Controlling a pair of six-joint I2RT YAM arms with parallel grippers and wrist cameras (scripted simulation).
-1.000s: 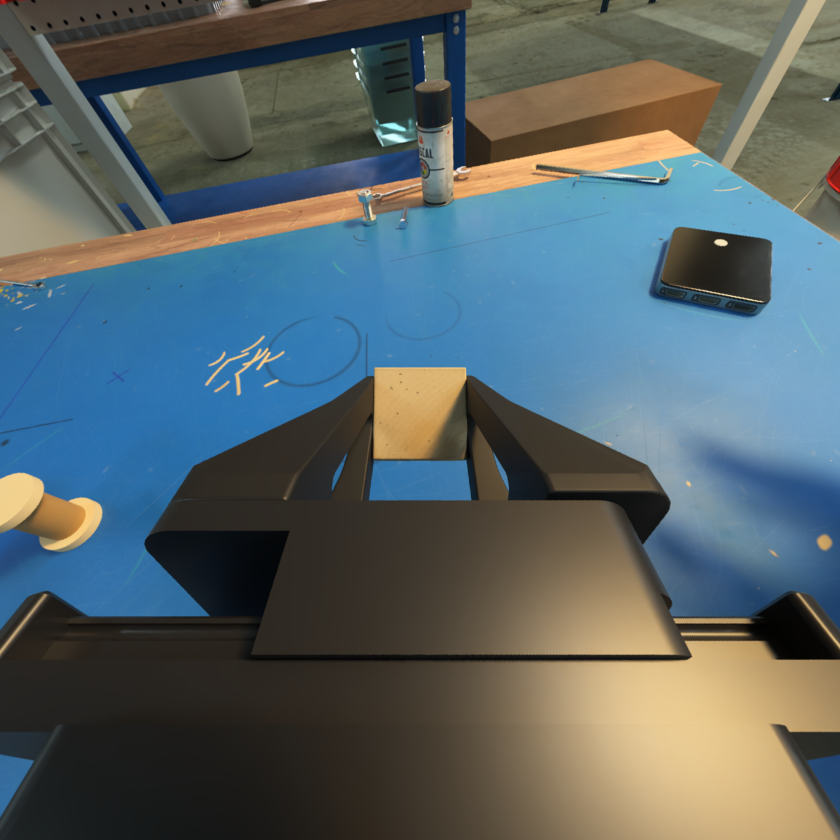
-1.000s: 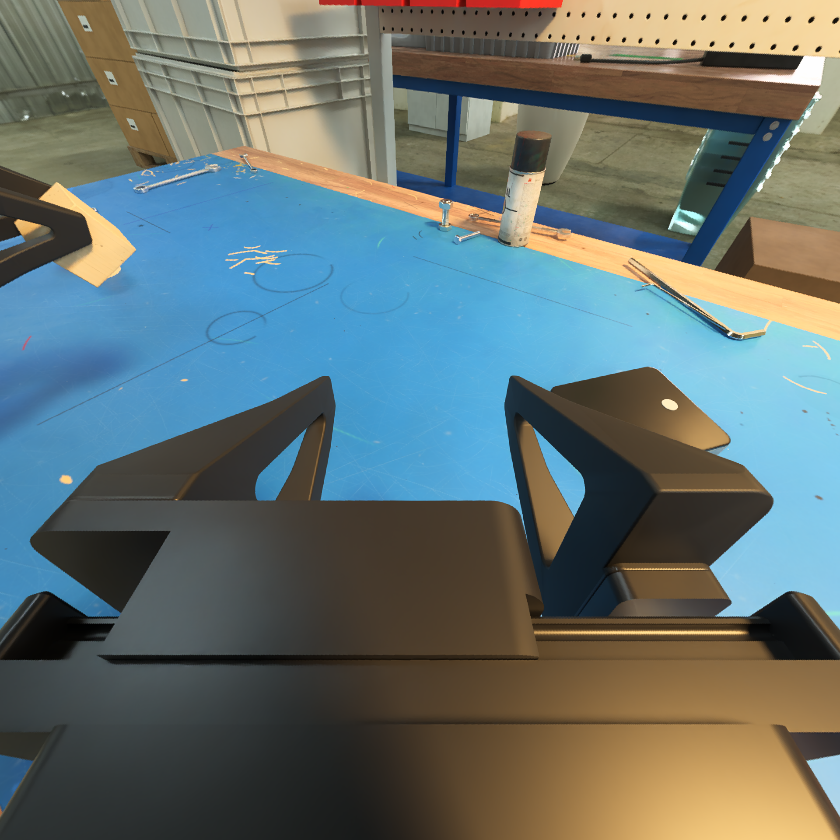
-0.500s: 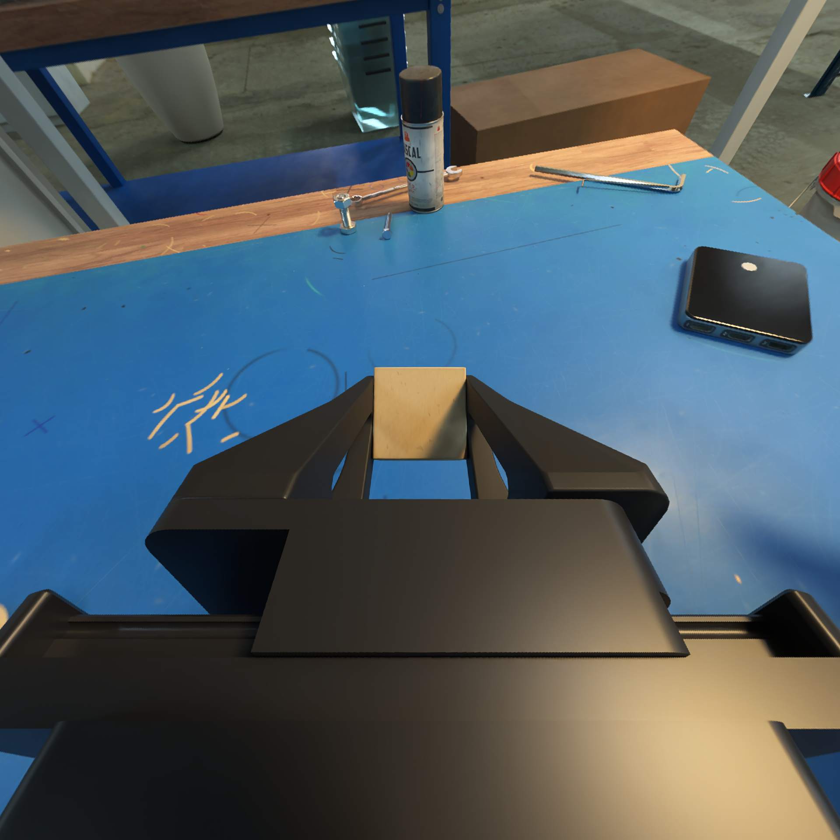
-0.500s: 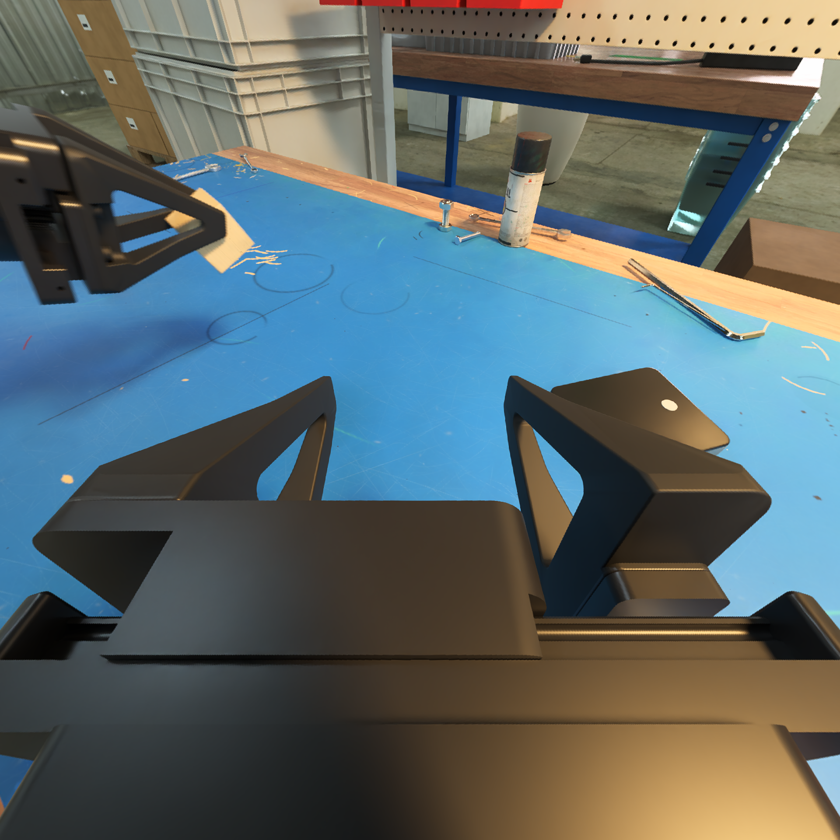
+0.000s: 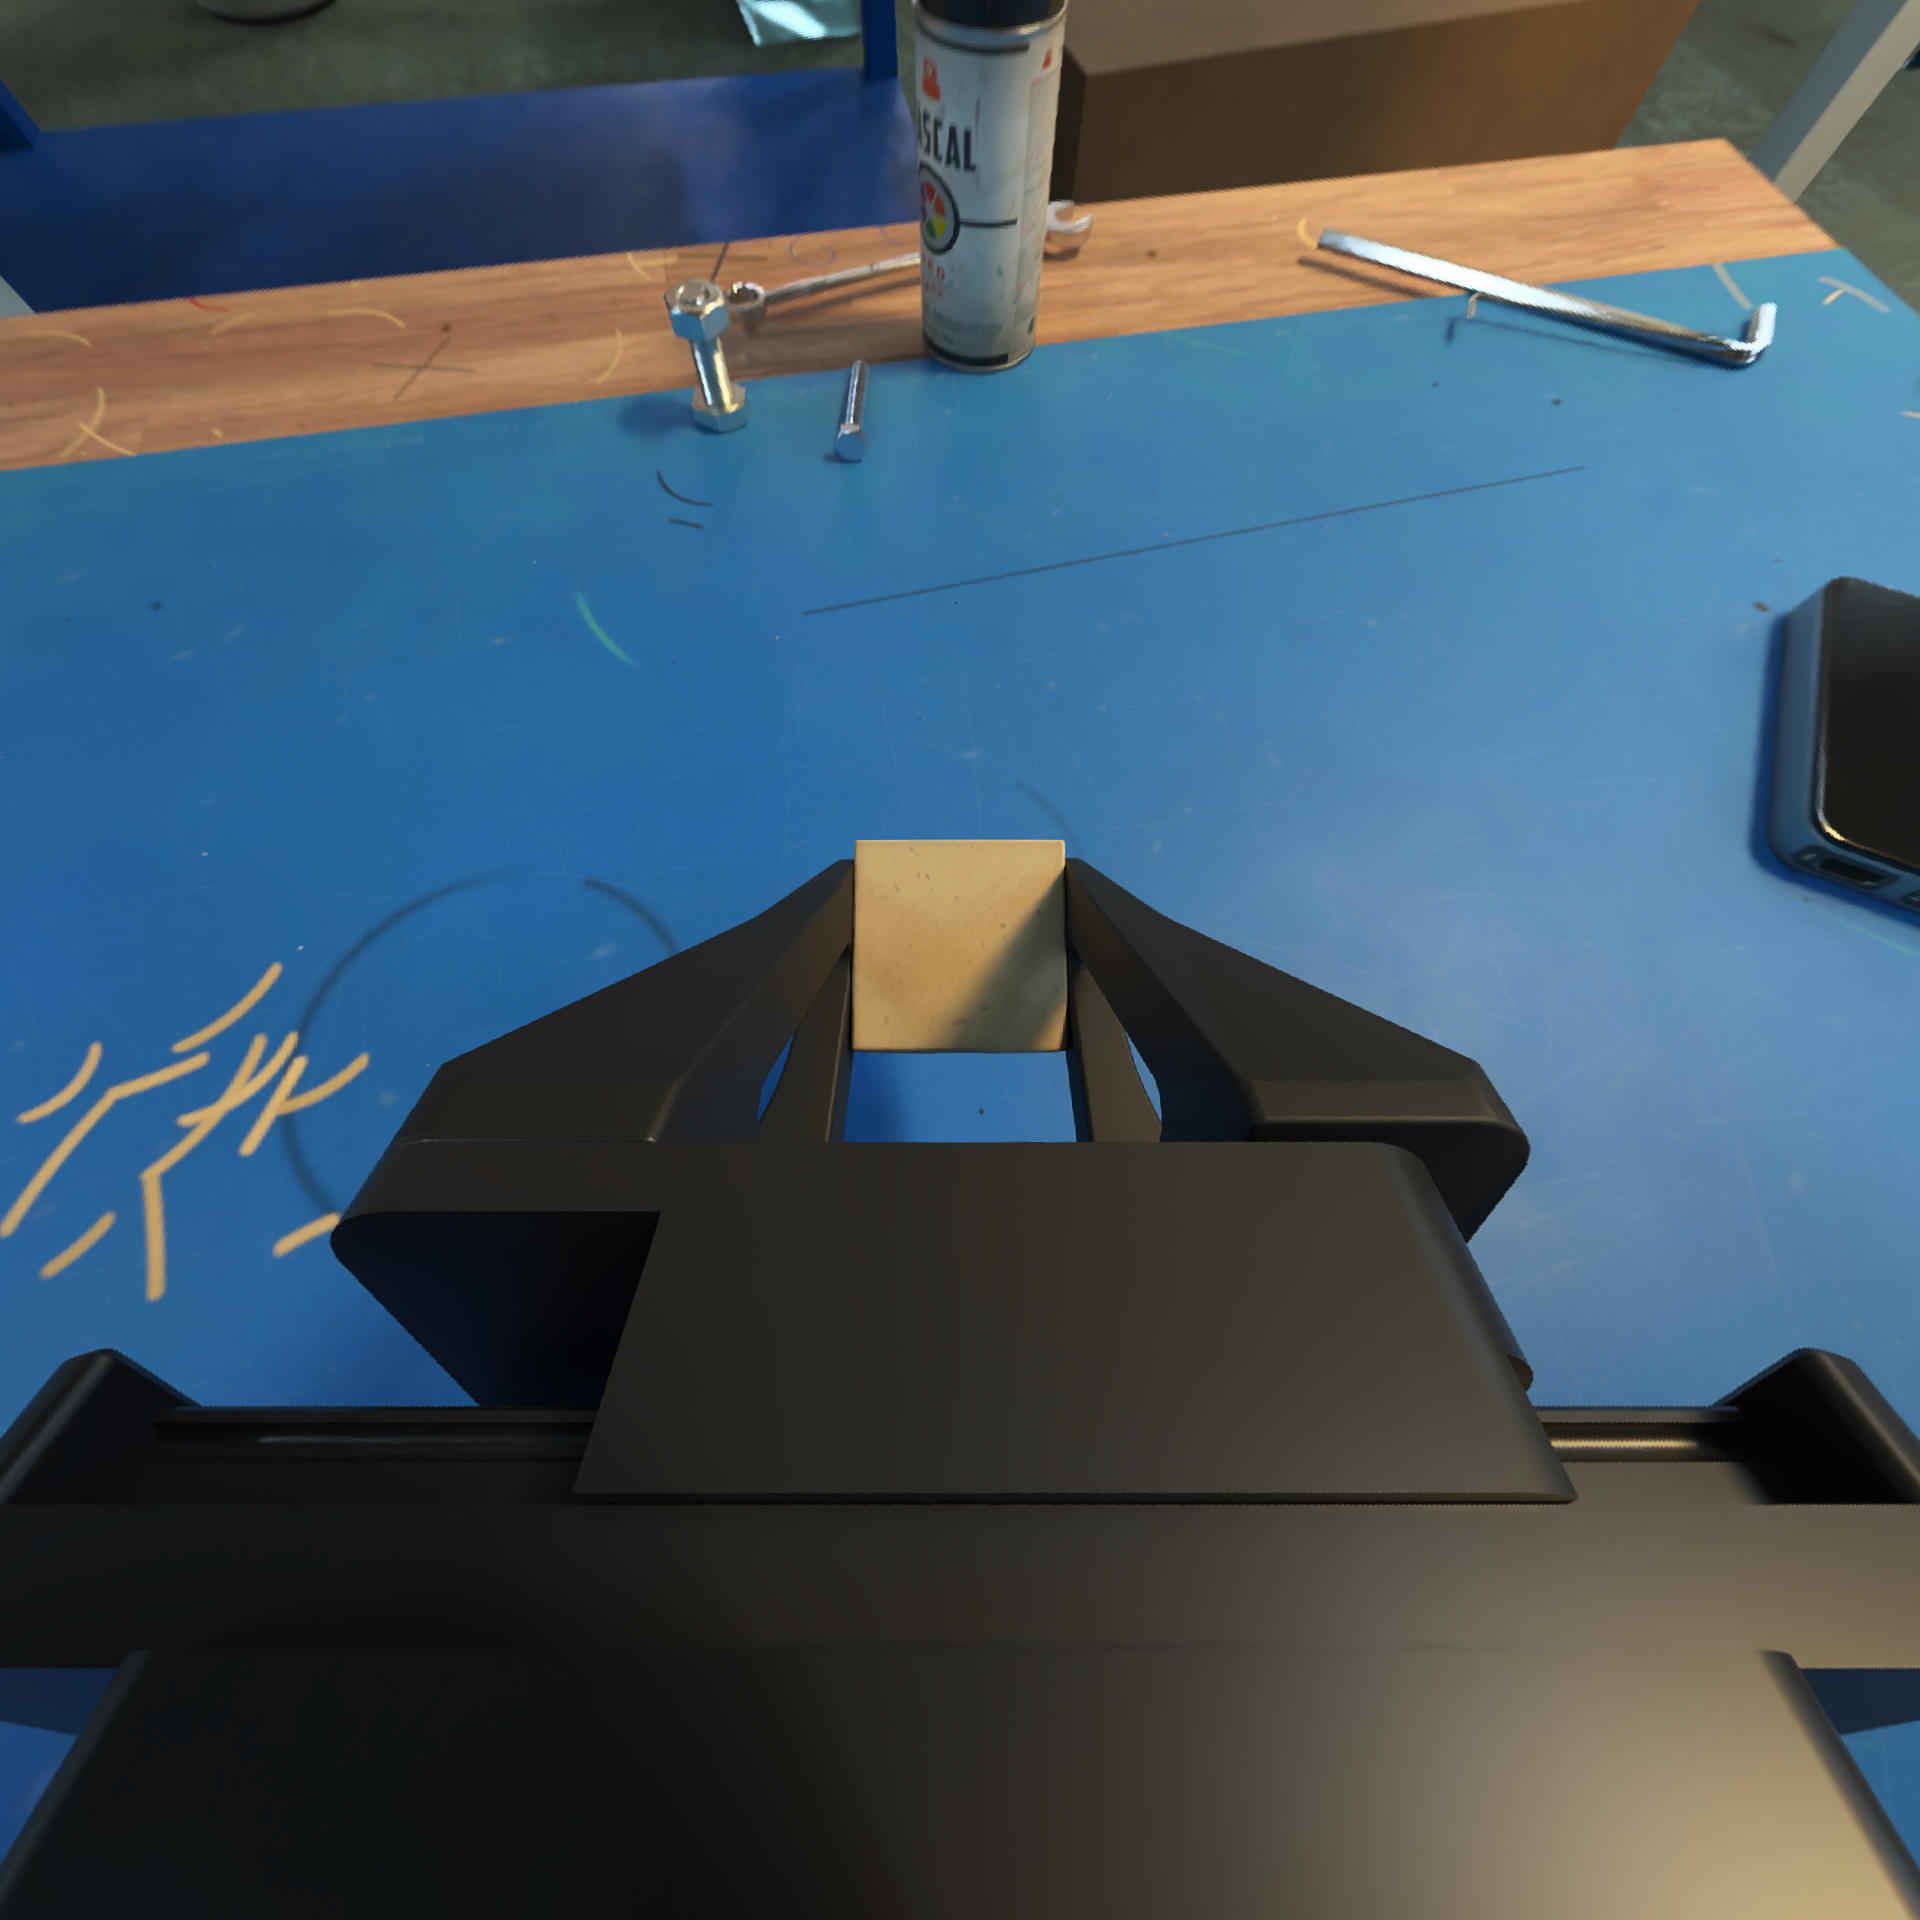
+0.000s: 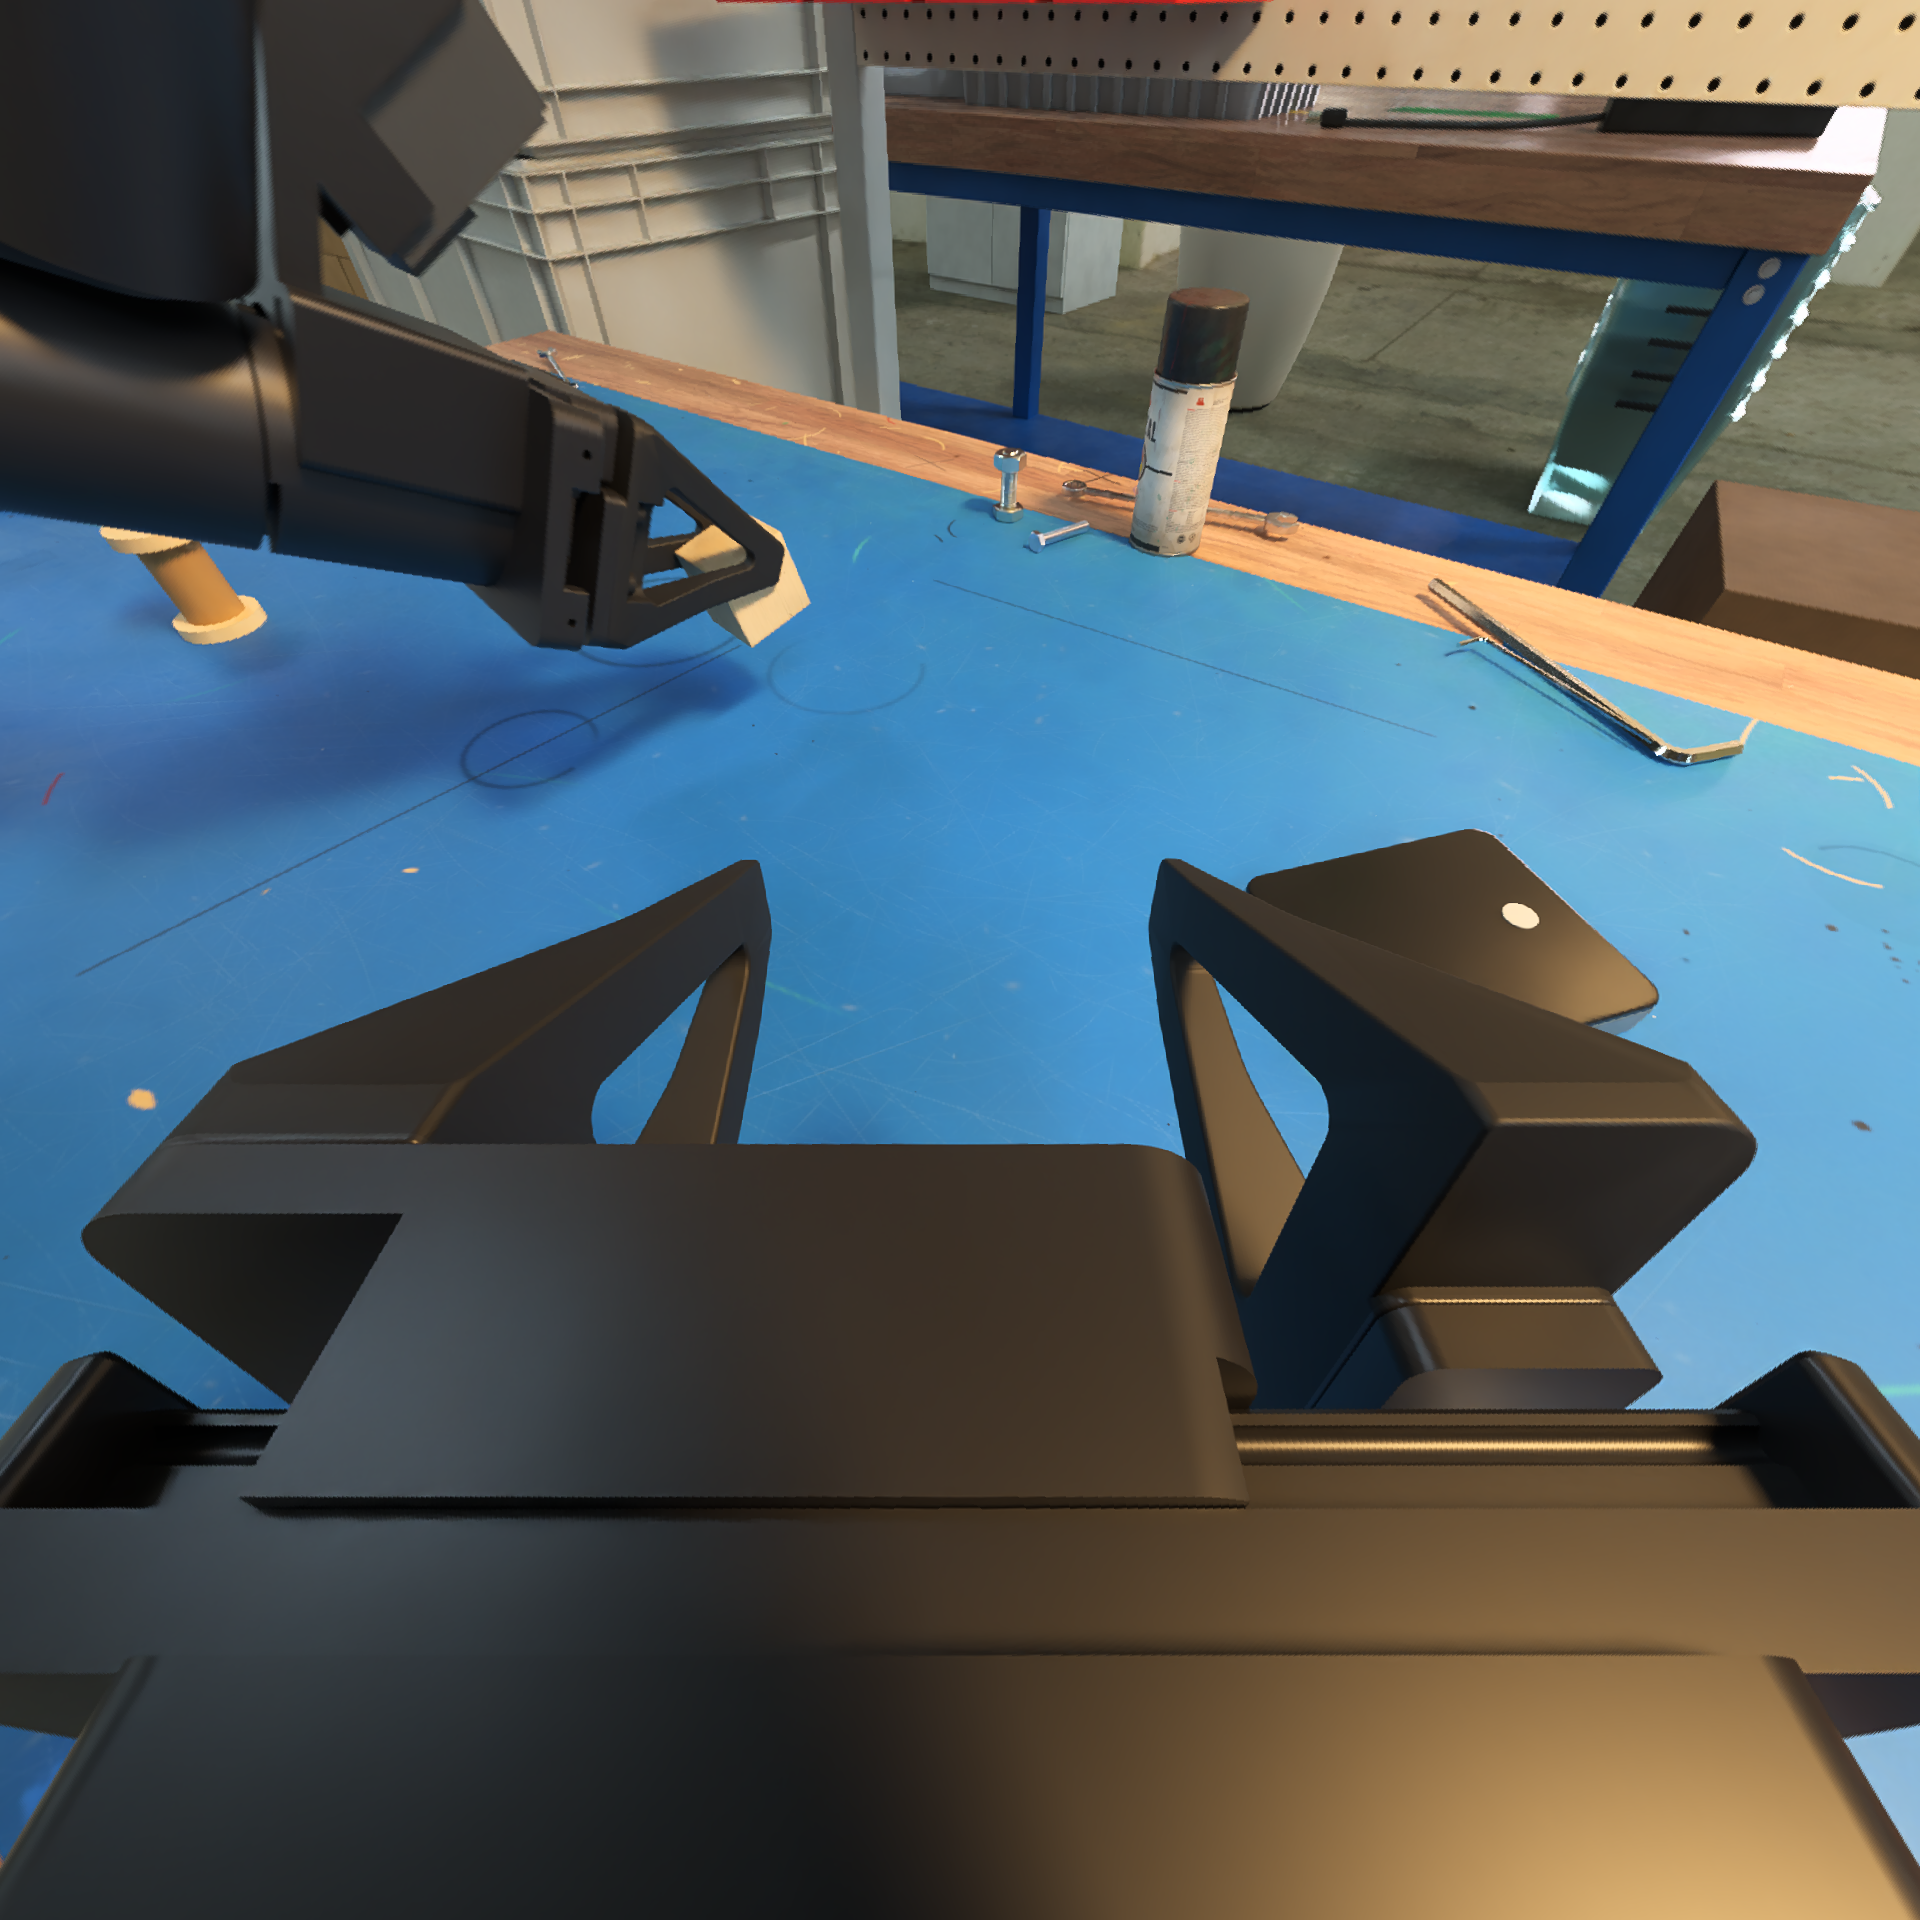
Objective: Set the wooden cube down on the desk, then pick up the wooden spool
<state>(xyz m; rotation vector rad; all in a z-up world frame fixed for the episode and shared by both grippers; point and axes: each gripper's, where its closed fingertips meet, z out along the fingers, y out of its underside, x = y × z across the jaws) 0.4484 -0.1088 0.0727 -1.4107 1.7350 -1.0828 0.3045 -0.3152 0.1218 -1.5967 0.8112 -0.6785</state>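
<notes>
My left gripper (image 5: 958,883) is shut on the pale wooden cube (image 5: 958,940) and holds it a little above the blue desk mat (image 5: 1247,790). In the right wrist view the left gripper (image 6: 764,577) and the cube (image 6: 767,608) hang above the mat at the upper left. The wooden spool (image 6: 203,592) lies on the mat behind the left arm, partly hidden by it. The spool is out of the left wrist view. My right gripper (image 6: 958,904) is open and empty above the mat.
A spray can (image 5: 985,177), a bolt (image 5: 707,353), a pin (image 5: 852,410) and a wrench stand at the desk's wooden back edge. A hex key (image 5: 1558,301) lies at the back right. A black flat device (image 6: 1455,925) lies by my right finger.
My left arm has carried the cube forward and to the right, toward the desk's back edge and lower over the mat. The spool left the left wrist view. My right gripper has not moved.
</notes>
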